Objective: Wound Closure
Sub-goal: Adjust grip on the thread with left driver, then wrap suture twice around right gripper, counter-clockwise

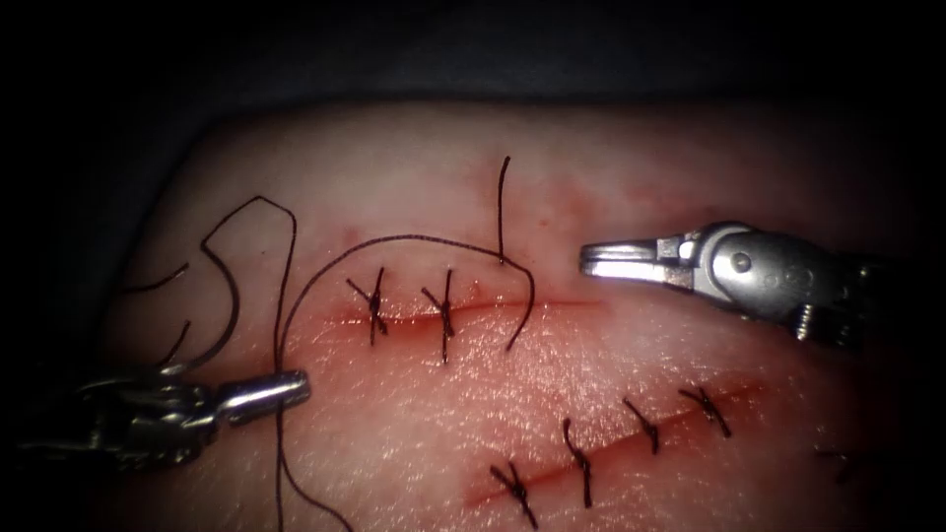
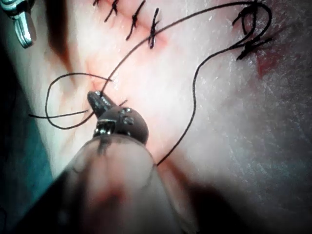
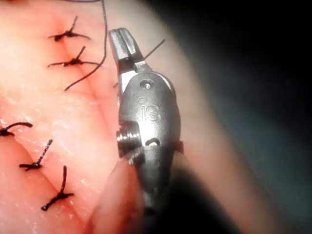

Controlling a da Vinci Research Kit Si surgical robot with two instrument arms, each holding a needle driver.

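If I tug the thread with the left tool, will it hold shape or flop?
Likely flop: the thread lies in loose curls on the tissue. The left tool, shut on it, may drag slack first.

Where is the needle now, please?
In the endoscope view I see no needle, only thread on the tissue left of the cut, just above the left tool, which holds thread.

Surgical training bench, lab setup, not an OR. Slab of pork tissue (image 1: 611, 394) sits on dark cloth (image 1: 473, 49) under a tight spotlight. Two cuts, both carrying black practice stitches (image 1: 443, 315). Loose thread (image 1: 286, 296) lies across it, and steel robot needle drivers (image 1: 749, 266) work over it.
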